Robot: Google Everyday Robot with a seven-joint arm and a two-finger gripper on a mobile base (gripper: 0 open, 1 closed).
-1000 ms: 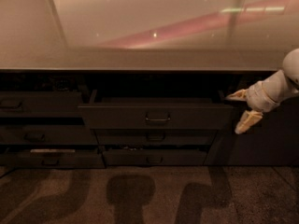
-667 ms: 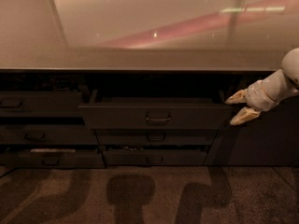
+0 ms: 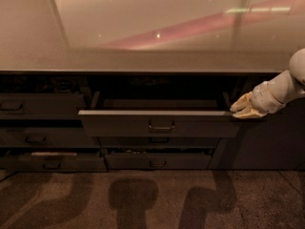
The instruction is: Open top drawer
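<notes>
The top drawer (image 3: 119, 125) is the wide dark grey front in the middle, under the countertop. It stands pulled out, with its tray showing behind the front and a small loop handle (image 3: 161, 126) at its centre. My gripper (image 3: 244, 109) reaches in from the right on a white arm. It is at the right end of the drawer front's top edge and touches it. Its cream fingers (image 3: 248, 112) lie close together, shut. I cannot tell whether they pinch the edge.
A glossy countertop (image 3: 143, 56) overhangs the drawers. Narrower drawers (image 3: 40, 106) stack at the left, partly open. Lower drawers (image 3: 157, 160) sit under the top drawer. A plain dark panel (image 3: 271, 142) is at the right. The speckled floor (image 3: 143, 199) lies in front.
The gripper's two fingers were spread apart and have come together at the drawer's right corner. The drawer front has come slightly further out.
</notes>
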